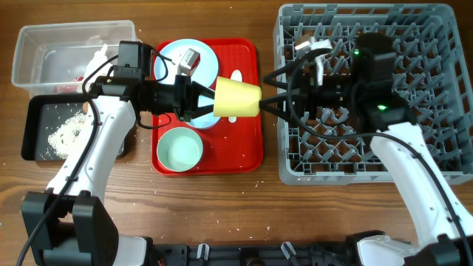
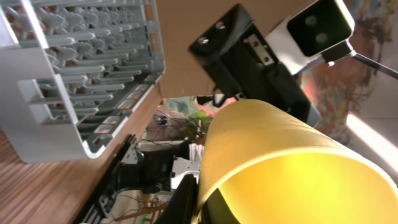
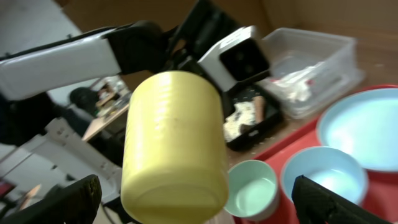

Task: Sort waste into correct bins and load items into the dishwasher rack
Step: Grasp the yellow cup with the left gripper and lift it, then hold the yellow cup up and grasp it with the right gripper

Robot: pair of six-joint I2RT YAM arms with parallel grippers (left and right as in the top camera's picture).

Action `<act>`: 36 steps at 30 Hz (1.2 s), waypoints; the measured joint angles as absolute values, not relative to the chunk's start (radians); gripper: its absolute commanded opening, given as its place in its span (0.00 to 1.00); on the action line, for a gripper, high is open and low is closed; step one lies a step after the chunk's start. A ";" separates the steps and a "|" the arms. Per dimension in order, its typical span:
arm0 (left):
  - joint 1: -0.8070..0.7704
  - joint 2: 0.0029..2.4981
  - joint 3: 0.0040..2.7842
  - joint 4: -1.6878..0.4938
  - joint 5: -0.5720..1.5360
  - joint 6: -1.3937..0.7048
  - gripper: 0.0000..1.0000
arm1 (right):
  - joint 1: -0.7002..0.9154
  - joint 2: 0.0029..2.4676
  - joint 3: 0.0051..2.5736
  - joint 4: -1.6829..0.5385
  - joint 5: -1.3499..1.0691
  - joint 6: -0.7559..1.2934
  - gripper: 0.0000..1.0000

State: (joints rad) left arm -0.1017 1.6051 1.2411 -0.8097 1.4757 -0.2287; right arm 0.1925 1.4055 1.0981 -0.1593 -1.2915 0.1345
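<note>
We note: cup [image 1: 238,98] yellow; serving tray [image 1: 247,148] red; bowl [image 1: 179,149] mint-green; plate [image 1: 168,53] pale blue; rack [image 1: 443,89] grey, lattice-walled; bin tray [image 1: 31,133] black, speckled white grains [image 1: 65,133]; tub [image 1: 33,52] clear, perhaps red fleck [image 1: 76,78] inside; worktop [image 1: 222,207] brown wood-grain.

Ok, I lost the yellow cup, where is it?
Overhead, the yellow cup hangs sideways above the red tray, right of centre, gripped by the left end effector.

A yellow cup [image 1: 238,99] lies sideways in the air over a red tray [image 1: 244,151]. The left hand [image 1: 209,100] is clamped on its left end. The right hand [image 1: 270,100], fingers spread wide, is at the other end. A green bowl [image 1: 179,150] sits on the red tray. A grey rack [image 1: 436,111] stands at the right, and rice [image 1: 65,133] lies in a black tray [image 1: 33,137] at the left.
</note>
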 measured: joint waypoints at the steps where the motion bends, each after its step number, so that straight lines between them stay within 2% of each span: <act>1: -0.102 1.605 1.241 -0.810 1.484 -0.229 0.04 | 0.207 1.415 1.098 -0.150 -1.308 0.135 0.99; 3: -0.102 1.605 1.241 -0.810 1.495 -0.229 0.04 | 0.234 1.422 1.098 -0.133 -1.328 0.134 0.94; 6: -0.102 1.605 1.241 -0.809 1.500 -0.229 0.04 | 0.280 1.424 1.098 -0.107 -1.346 0.138 0.78; 11: -0.102 1.604 1.241 -0.810 1.521 -0.228 0.04 | 0.311 1.448 1.097 -0.077 -1.328 0.143 0.64; 13: -0.102 1.604 1.241 -0.809 1.527 -0.226 0.05 | 0.312 1.448 1.095 -0.053 -1.322 0.157 0.54; 15: -0.104 1.604 1.241 -0.809 1.533 -0.222 0.17 | 0.312 1.449 1.090 -0.020 -1.315 0.169 0.51; 17: -0.111 1.604 1.241 -0.807 1.530 -0.224 0.24 | 0.314 1.449 1.089 0.005 -1.315 0.180 0.48; 19: -0.120 1.604 1.242 -0.806 1.525 -0.221 0.25 | 0.316 1.449 1.088 0.023 -1.312 0.193 0.47; 20: -0.124 1.604 1.242 -0.807 1.520 -0.222 0.12 | 0.315 1.449 1.088 0.028 -1.312 0.202 0.46; 22: -0.126 1.604 1.242 -0.808 1.519 -0.225 0.04 | 0.306 1.449 1.087 0.028 -1.312 0.217 0.47; 24: -0.124 1.603 1.246 -0.803 1.520 -0.221 0.04 | 0.283 1.449 1.083 0.031 -1.309 0.229 0.49; 26: -0.124 1.603 1.246 -0.799 1.521 -0.221 0.04 | 0.270 1.449 1.083 0.030 -1.310 0.239 0.69; 27: -0.123 1.603 1.247 -0.799 1.520 -0.221 0.04 | 0.269 1.449 1.083 0.029 -1.309 0.237 0.72; 35: -0.125 1.603 1.247 -0.799 1.499 -0.221 0.04 | 0.269 1.449 1.083 0.031 -1.308 0.242 0.76; 36: -0.125 1.602 1.247 -0.799 1.497 -0.221 0.04 | 0.269 1.449 1.083 0.031 -1.308 0.242 0.79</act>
State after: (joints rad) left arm -0.1246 1.6024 1.2469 -0.7990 1.4975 -0.2211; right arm 0.2691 1.4494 1.0828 0.0307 -1.3079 0.2424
